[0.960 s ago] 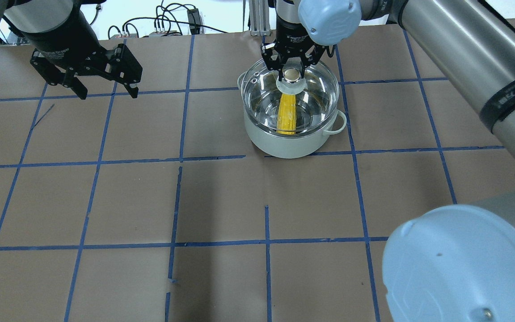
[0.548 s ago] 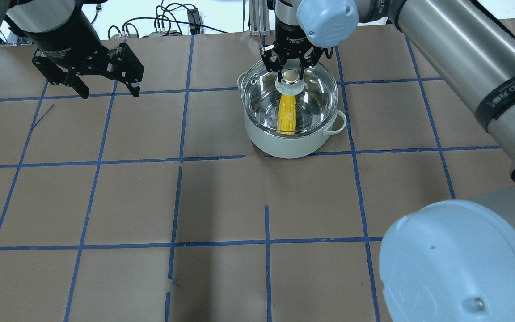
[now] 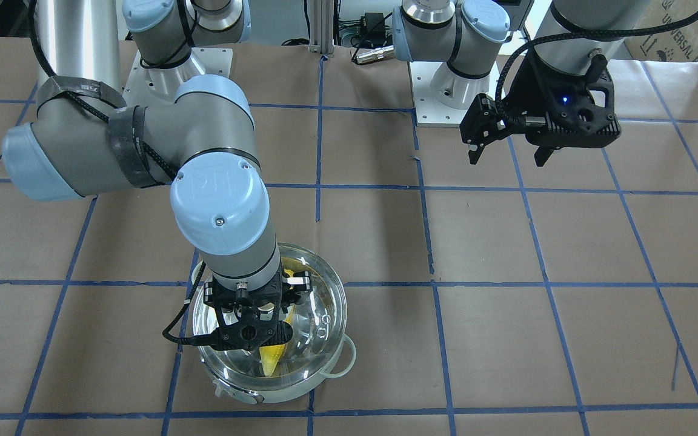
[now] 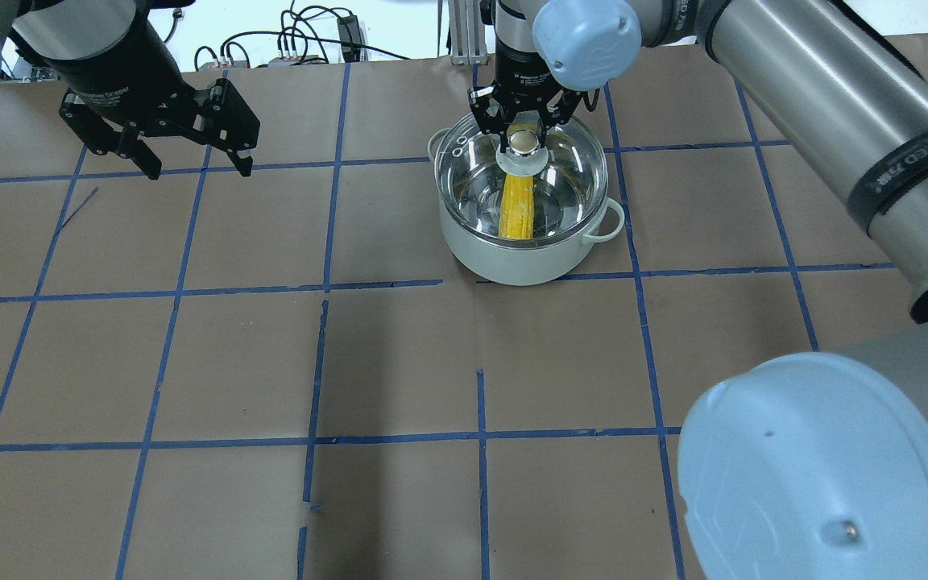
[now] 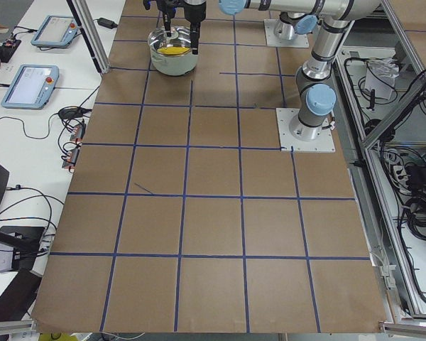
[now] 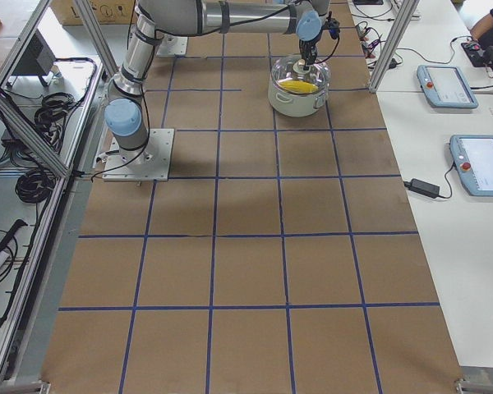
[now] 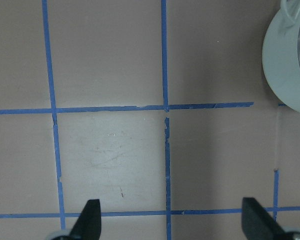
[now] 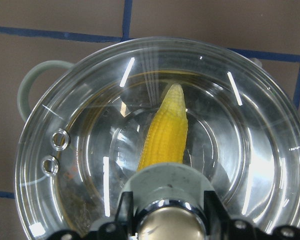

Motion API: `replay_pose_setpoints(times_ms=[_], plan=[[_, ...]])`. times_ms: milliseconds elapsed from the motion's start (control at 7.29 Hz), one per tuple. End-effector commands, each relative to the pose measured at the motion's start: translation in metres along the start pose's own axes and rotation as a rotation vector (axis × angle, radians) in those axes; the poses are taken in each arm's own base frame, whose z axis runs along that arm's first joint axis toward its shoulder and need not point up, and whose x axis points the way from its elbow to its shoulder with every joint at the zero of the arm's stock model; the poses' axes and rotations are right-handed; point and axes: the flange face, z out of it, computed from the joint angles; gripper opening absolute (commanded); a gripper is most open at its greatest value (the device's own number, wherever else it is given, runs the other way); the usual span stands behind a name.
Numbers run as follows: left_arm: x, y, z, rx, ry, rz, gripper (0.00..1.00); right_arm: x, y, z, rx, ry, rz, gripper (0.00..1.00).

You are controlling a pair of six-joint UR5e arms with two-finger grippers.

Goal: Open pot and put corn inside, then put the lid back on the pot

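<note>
Looking from the front, the right gripper (image 3: 257, 321) squeezes the knob of the lid (image 3: 325, 303). The lid sits on the pot (image 3: 288, 395), near the bench edge far from the robot. From above, the corn (image 4: 517, 208) lies inside the pot, and the left gripper (image 4: 196, 165) hangs wide open by the far left corner. The right wrist camera shows the corn under the glass.

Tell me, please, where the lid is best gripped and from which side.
Grip the knob at the middle of the lid, coming straight down from above. The lid is a smooth glass dome whose rim lies on the pot, so nothing else offers a hold; the knob stands up narrow enough for the jaws to close on either side.
</note>
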Motion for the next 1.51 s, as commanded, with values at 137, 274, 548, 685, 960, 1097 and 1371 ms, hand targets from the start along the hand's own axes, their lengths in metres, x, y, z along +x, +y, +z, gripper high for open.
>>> replay_pose_setpoints(times_ms=[137, 274, 548, 685, 960, 1097, 1371], plan=[[0.0000, 0.0006, 0.0009, -0.001, 0.000, 0.000, 1.00, -0.0029, 0.0016, 0.0008, -0.005, 0.006, -0.005, 0.37], [0.0000, 0.0006, 0.0009, -0.001, 0.000, 0.000, 1.00, -0.0027, 0.0024, 0.0016, -0.013, 0.008, -0.005, 0.37], [0.0000, 0.0005, 0.0021, -0.001, 0.000, 0.000, 1.00, -0.0018, 0.0043, -0.0007, -0.026, 0.016, -0.005, 0.37], [0.0001, 0.0003, 0.0019, 0.001, 0.001, 0.000, 1.00, -0.0016, 0.0038, 0.0034, -0.033, 0.019, -0.005, 0.37], [0.0000, 0.0004, 0.0019, 0.001, 0.000, 0.000, 1.00, -0.0017, 0.0037, 0.0033, -0.032, 0.019, -0.005, 0.38], [0.0000, 0.0004, 0.0019, 0.001, 0.000, 0.000, 1.00, -0.0008, 0.0025, 0.0019, -0.024, 0.018, -0.003, 0.39], [0.0000, 0.0004, 0.0019, 0.001, 0.000, 0.000, 1.00, -0.0010, 0.0023, -0.0007, -0.020, 0.016, -0.003, 0.39]])
